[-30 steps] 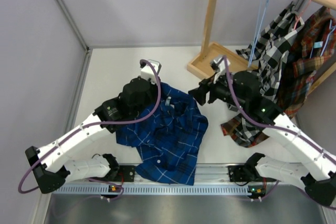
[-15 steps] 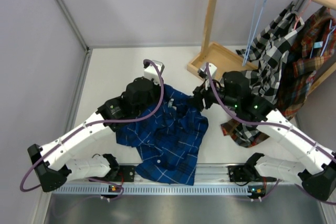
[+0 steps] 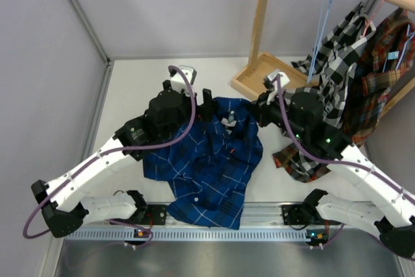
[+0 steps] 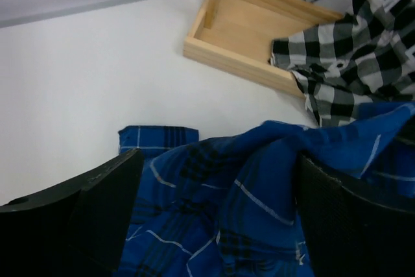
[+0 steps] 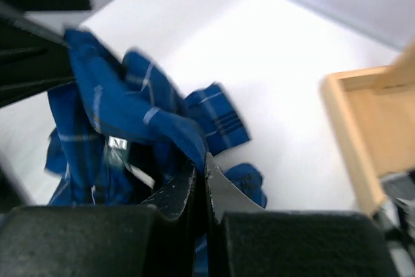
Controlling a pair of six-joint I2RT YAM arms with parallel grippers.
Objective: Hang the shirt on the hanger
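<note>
You have the white table (image 3: 133, 92) under everything, and at its far right the wooden rack (image 3: 261, 17), with its post rising from a box-like base and a rail running off to the right. From that rail hang a black-and-white checked shirt (image 3: 334, 72) and a red-brown plaid shirt (image 3: 382, 72), their lower ends spilling onto the table by your right arm. The shirt (image 3: 207, 163) lies crumpled on the table between your two arms, its near edge draped over the front rail of the rig and its far side bunched up just short of the rack's base. The hanger (image 3: 322, 29) is up on the rail, hooked beside the checked shirt and well apart from the shirt. Your left gripper (image 4: 217, 192) is spread wide, with a raised fold of the blue cloth lying between its fingers (image 4: 104, 189); you cannot tell whether either finger touches the cloth. Your right gripper (image 5: 198, 173) is pressed together and pinches a fold of the shirt at its tips, the cloth drawn up into a ridge there.
</note>
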